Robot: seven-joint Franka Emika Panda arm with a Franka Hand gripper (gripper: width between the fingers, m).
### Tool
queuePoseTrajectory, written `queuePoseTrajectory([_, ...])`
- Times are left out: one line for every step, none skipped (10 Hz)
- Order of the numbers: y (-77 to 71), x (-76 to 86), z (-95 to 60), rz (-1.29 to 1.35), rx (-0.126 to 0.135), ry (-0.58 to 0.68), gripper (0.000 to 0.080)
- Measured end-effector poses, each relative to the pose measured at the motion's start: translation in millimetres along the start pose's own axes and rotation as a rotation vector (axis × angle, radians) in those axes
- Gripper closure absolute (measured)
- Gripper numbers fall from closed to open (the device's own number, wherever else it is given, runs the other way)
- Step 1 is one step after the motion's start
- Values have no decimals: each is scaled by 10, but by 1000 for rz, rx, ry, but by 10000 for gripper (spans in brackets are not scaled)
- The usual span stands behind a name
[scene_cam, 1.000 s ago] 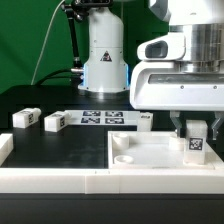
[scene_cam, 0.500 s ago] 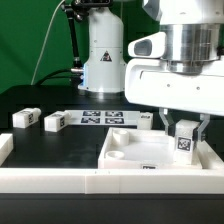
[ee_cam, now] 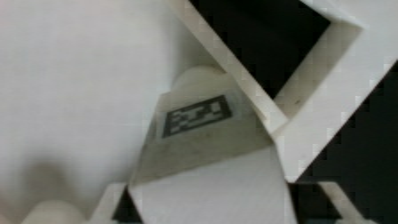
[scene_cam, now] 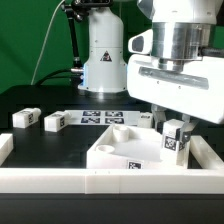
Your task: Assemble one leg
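My gripper is opening around a leg, a small white block with a black-and-white tag, upright. Its lower end is at the corner of the large white square panel on the exterior view's right. I cannot tell whether it touches the panel. In the wrist view the leg fills the middle between my gripper's fingers, with the panel beside it. Two more legs lie loose on the black table at the exterior view's left.
The marker board lies on the table behind the panel, with a small white part at its end. A white rail runs along the front edge and up the right side. The arm's base stands at the back.
My gripper has moved toward the exterior view's left with the leg. The panel has slid left and turned, so a corner now points toward the front.
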State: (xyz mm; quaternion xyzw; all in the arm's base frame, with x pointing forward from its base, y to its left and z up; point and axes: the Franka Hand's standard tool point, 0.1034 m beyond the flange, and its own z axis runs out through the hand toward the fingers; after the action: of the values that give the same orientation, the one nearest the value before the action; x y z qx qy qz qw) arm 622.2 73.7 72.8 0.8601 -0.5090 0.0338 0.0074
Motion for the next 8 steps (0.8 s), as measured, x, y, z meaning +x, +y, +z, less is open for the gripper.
queuePoseTrajectory([27, 31, 0, 40, -5, 8, 478])
queuePoseTrajectory([65, 64, -1, 95, -18, 14, 476])
queuePoseTrajectory([103, 94, -3, 130, -30, 19, 476])
queuePoseTrajectory([118, 127, -9, 177, -33, 27, 474])
queuePoseTrajectory([147, 191, -14, 251, -37, 42, 472])
queuePoseTrajectory([177, 238, -19, 269, -44, 53, 472])
queuePoseTrajectory([171, 222, -16, 263, -43, 49, 389])
queuePoseTrajectory([167, 210, -14, 262, -43, 47, 253])
